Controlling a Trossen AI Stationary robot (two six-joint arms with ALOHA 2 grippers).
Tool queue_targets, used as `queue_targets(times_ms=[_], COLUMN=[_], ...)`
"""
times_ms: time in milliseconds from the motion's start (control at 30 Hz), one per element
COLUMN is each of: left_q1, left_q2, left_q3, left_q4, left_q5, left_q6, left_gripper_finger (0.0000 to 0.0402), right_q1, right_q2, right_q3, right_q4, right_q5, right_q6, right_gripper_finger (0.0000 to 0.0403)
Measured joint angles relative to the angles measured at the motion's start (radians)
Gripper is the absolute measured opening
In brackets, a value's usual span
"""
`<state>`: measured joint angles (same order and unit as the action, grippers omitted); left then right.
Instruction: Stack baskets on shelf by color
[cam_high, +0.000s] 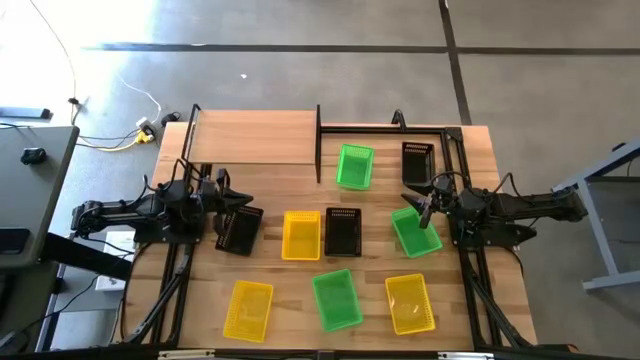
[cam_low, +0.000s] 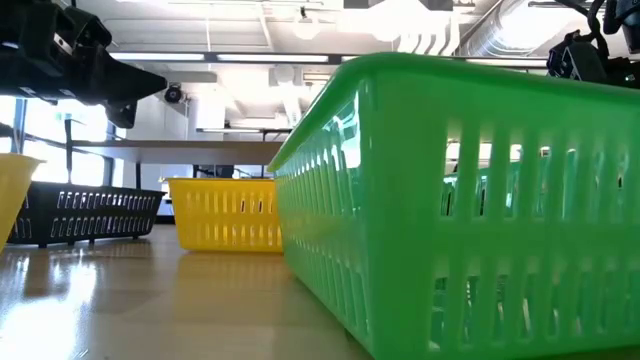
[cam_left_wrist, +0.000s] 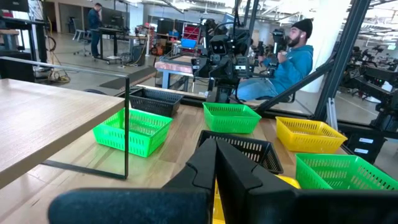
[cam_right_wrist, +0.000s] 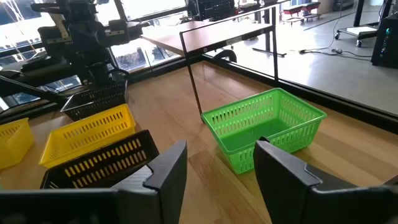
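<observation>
From above, the shelf (cam_high: 255, 137) stands at the far edge of the bench (cam_high: 375, 255), bare of baskets. All nine baskets sit on the bench. A green basket (cam_high: 354, 166) lies just beside the shelf's right upright, a black basket (cam_high: 418, 162) to its right. Nearer are a black basket (cam_high: 239, 231), a yellow basket (cam_high: 301, 235), a second black one (cam_high: 343, 232) and a green one (cam_high: 415, 231). Nearest lie yellow (cam_high: 248, 309), green (cam_high: 336, 300) and yellow (cam_high: 409, 302). The left gripper (cam_high: 246, 203), fingers pressed together, hovers by the left black basket; the right gripper (cam_high: 418, 208), spread, hangs over the right green basket.

At bench height, a green basket (cam_low: 470, 200) fills the foreground, with a yellow one (cam_low: 222, 213) behind it.

The left wrist shows pressed-together fingers (cam_left_wrist: 214, 168) empty and a seated person (cam_left_wrist: 289, 59) beyond the bench.

The right wrist shows spread fingers (cam_right_wrist: 166, 168) holding nothing, with a green basket (cam_right_wrist: 264, 127) beside the shelf's upright.
</observation>
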<state>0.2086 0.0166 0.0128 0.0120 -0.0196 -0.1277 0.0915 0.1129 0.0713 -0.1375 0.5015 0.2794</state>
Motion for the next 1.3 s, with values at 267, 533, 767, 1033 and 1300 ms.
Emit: queue_targets(times_ms=[267, 533, 767, 1033, 1300], left_q1=[0.000, 0.000, 0.000, 0.000, 0.000], left_q2=[0.000, 0.000, 0.000, 0.000, 0.000], left_q3=[0.000, 0.000, 0.000, 0.000, 0.000], left_q4=[0.000, 0.000, 0.000, 0.000, 0.011], left_q5=[0.000, 0.000, -0.008, -0.020, -0.029], left_q6=[0.000, 0.000, 0.000, -0.159, -0.458], left_gripper_finger=[0.0000, 0.0000, 0.0000, 0.0000, 0.0000], right_q1=[0.000, 0.000, 0.000, 0.000, 0.000], right_q2=[0.000, 0.000, 0.000, 0.000, 0.000], right_q3=[0.000, 0.000, 0.000, 0.000, 0.000], right_q4=[0.000, 0.000, 0.000, 0.000, 0.000], right_q5=[0.000, 0.000, 0.000, 0.002, 0.001], right_q6=[0.000, 0.000, 0.000, 0.000, 0.085], right_gripper_finger=[0.0169, 0.0169, 0.0169, 0.0169, 0.0169])
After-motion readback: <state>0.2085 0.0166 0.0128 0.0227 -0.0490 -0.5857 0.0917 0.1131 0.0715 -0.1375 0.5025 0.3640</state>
